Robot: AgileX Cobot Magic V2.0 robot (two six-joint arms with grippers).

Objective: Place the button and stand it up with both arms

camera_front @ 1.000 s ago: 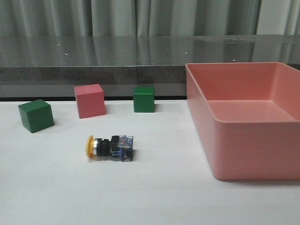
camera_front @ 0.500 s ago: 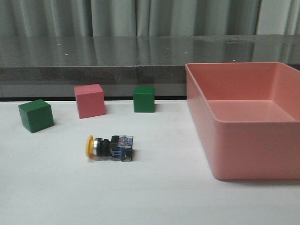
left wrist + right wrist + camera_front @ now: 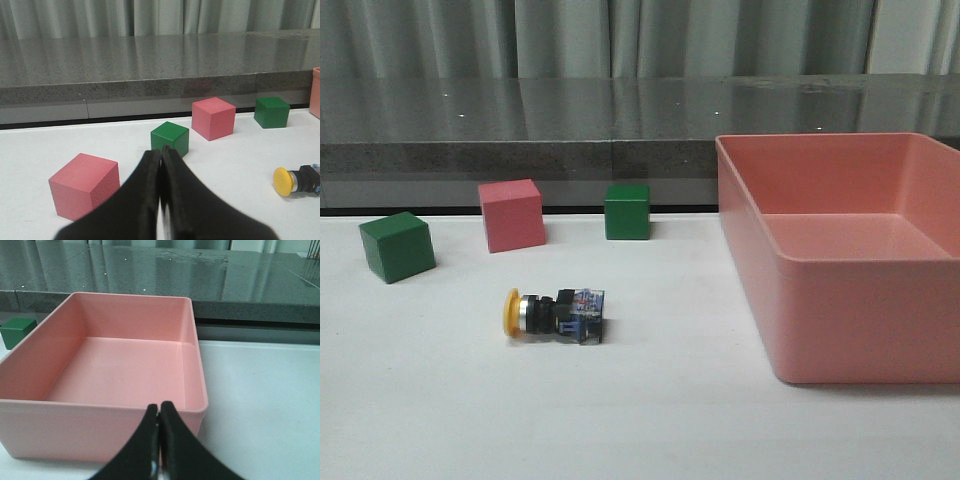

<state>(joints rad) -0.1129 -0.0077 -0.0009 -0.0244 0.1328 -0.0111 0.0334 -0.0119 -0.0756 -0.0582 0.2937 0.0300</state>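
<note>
Grey curtains are hanging behind a dark, speckled stone ledge that is running along the far edge of the white worktop. Lying on its side toward the left half of the worktop, nearer the front edge than the cubes, the button is pointing its yellow mushroom cap toward the left edge and its clear-blue contact base toward the right, with the silver collar and black body between them. Close to the far edge, a pink cube is sitting between two green cubes: one nearer the left edge and one nearer the middle. All three are standing apart from each other and from the button. A large pink bin is occupying the right side of the worktop.

Neither arm is appearing in the front view. In the left wrist view, the left gripper is showing its black fingers pressed together with nothing between them; beyond it a second pink cube is sitting close by, and the button's yellow cap is facing the camera from off to the side. In the right wrist view, the right gripper is likewise keeping its fingers pressed together and holding nothing, hovering at the near wall of the pink bin.
</note>
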